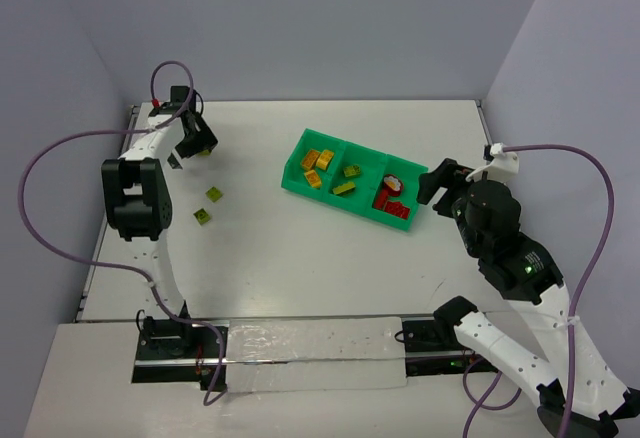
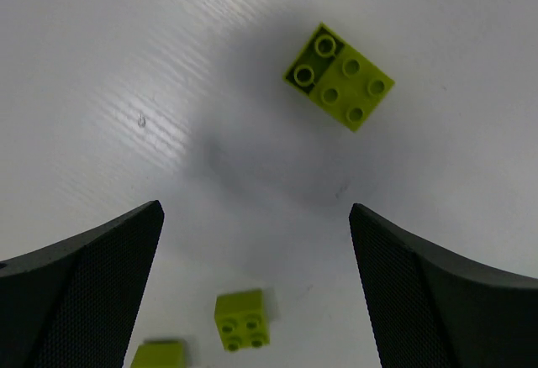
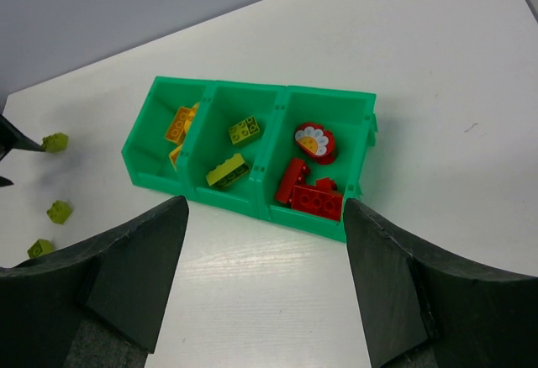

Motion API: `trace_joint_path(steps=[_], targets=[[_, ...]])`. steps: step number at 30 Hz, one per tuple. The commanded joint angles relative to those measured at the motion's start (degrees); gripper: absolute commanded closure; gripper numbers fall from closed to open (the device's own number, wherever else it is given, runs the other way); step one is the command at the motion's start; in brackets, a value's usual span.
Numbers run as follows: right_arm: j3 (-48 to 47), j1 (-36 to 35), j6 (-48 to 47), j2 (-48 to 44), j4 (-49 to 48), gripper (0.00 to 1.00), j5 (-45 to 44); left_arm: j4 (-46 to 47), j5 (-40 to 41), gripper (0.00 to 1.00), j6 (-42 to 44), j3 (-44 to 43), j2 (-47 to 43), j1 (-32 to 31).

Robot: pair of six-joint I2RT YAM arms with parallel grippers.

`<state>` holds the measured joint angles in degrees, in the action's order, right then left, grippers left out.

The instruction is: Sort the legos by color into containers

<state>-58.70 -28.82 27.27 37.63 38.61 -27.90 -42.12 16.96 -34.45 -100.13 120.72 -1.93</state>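
Note:
The green tray (image 1: 292, 182) holds yellow-orange legos (image 1: 318, 162) in its left compartment, olive-green ones (image 1: 346, 180) in the middle and red ones (image 1: 392, 198) in the right, with the round red piece (image 3: 315, 142). Three olive-green legos lie loose on the table: one (image 1: 207, 152) beside my left gripper (image 1: 192, 144), two more (image 1: 214, 194) (image 1: 203, 217) nearer. In the left wrist view my left gripper (image 2: 255, 212) is open and empty above the table, with a two-by-three olive lego (image 2: 340, 76) ahead of it. My right gripper (image 3: 265, 208) is open and empty, just near the tray (image 3: 227, 202).
Purple walls enclose the white table (image 1: 300, 258) at the back and sides. Two small olive legos (image 2: 243, 319) (image 2: 160, 355) lie between and behind the left fingers. The loose legos also show at the left edge of the right wrist view (image 3: 55, 142).

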Motion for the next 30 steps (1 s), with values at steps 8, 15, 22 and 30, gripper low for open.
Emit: trace_joint_path(steps=[8,15,22,30], targets=[[-1.78,0.25,-1.70,2.63,-1.78,0.18,-1.64,-3.03,-8.38,0.01,-9.74,-17.29,11.58,3.52],[-1.74,0.22,-2.38,3.89,-2.14,0.18,-2.12,-2.57,-9.39,0.01,-19.58,-17.95,14.01,3.90],[-1.25,0.25,-3.01,4.73,-2.83,0.18,-1.98,-2.35,-8.26,0.08,-27.29,-17.55,14.81,3.87],[-1.07,0.25,-3.19,5.55,-3.28,0.18,-1.86,-3.80,-3.73,0.15,-34.06,-19.10,16.92,3.80]])
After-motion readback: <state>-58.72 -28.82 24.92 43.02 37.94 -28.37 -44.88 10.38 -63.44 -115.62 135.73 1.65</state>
